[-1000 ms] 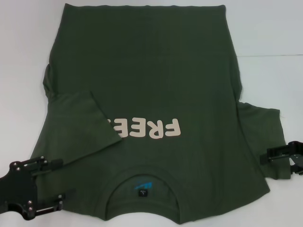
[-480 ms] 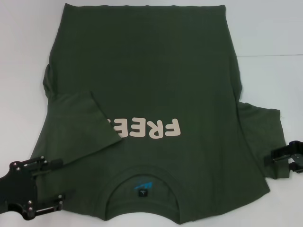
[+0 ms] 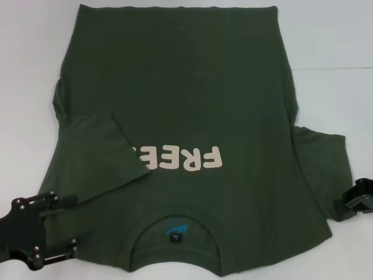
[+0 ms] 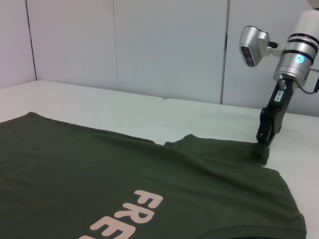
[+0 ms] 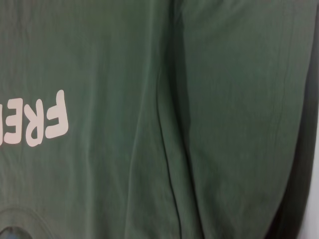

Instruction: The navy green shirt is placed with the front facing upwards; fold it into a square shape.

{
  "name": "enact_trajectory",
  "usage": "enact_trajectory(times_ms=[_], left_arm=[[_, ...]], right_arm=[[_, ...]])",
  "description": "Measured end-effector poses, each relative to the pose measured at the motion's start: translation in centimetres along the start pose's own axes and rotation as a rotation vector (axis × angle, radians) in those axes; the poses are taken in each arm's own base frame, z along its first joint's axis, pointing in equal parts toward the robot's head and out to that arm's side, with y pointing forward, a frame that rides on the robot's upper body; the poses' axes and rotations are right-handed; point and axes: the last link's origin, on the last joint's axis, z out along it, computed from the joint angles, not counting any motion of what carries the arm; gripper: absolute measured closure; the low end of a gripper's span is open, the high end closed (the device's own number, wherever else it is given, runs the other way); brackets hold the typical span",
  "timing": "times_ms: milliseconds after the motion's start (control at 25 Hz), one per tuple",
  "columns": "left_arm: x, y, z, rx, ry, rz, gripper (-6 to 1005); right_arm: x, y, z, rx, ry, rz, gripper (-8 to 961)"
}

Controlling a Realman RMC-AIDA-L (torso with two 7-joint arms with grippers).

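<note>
The navy green shirt (image 3: 192, 87) lies flat, front up, with its collar and blue neck label (image 3: 176, 228) nearest me. Its left sleeve (image 3: 99, 151) is folded in over the chest and covers the end of the pale "FREE" lettering (image 3: 186, 158). The right sleeve (image 3: 323, 163) lies spread out. My left gripper (image 3: 73, 224) is open, its fingers wide apart over the shirt's left shoulder edge. My right gripper (image 3: 356, 199) is at the right edge of the view beside the right sleeve. The left wrist view shows the right gripper's tip (image 4: 262, 142) at the sleeve's edge. The shirt fills the right wrist view (image 5: 124, 99).
The shirt lies on a white table (image 3: 326, 58) with bare surface on both sides. A pale wall (image 4: 149, 50) stands behind the table's far side in the left wrist view.
My right gripper has partly closed at the right sleeve's edge. The shirt and my left gripper have not moved.
</note>
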Motion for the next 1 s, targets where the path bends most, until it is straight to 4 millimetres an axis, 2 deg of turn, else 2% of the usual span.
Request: enact_trajectory(times_ms=[80, 440, 720, 1000], left_arm=[[0.0, 0.0, 0.0, -0.001, 0.001, 0.001, 265], [0.1, 0.0, 0.1, -0.003, 0.004, 0.003, 265], [0.2, -0.1, 0.0, 0.000, 0.010, 0.001, 265], [0.2, -0.1, 0.0, 0.001, 0.013, -0.003, 265]], right_arm=[[-0.1, 0.0, 0.0, 0.001, -0.002, -0.002, 748], [-0.3, 0.0, -0.3, 0.006, -0.008, -0.010, 897], [-0.5, -0.6, -1.4, 0.000, -0.056, -0.014, 937], [-0.9, -1.8, -4.6, -0.013, -0.170, 0.014, 945]])
